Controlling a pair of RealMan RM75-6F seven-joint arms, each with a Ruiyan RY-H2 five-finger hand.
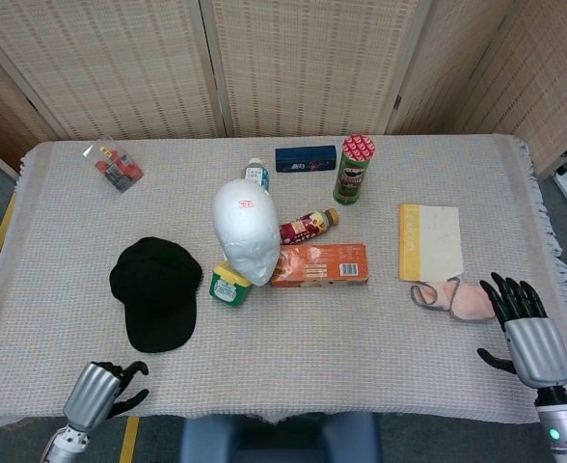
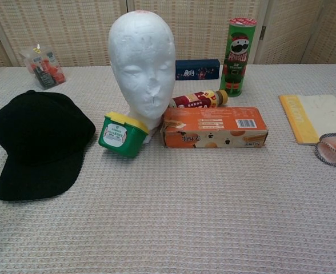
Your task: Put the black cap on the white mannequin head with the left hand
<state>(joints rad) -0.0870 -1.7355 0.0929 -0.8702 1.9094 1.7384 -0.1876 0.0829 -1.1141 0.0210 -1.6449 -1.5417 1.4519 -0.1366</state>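
The black cap [image 1: 156, 292] lies flat on the cloth, brim toward me, left of the white mannequin head [image 1: 245, 231]. In the chest view the cap [image 2: 39, 142] is at the left and the mannequin head [image 2: 142, 68] stands upright facing me. My left hand [image 1: 98, 390] hovers at the table's front edge, below and left of the cap's brim, holding nothing, its fingers pointing toward the cap. At the front right, my right hand [image 1: 526, 328] is spread and empty beside a pink pouch [image 1: 462, 299].
A green tub [image 1: 229, 285] and an orange box [image 1: 320, 264] sit against the mannequin's base, with a bottle [image 1: 309, 226] behind. A Pringles can [image 1: 353, 170], blue box [image 1: 305, 158], yellow notebook [image 1: 428, 241] and snack bag [image 1: 116, 166] lie farther off.
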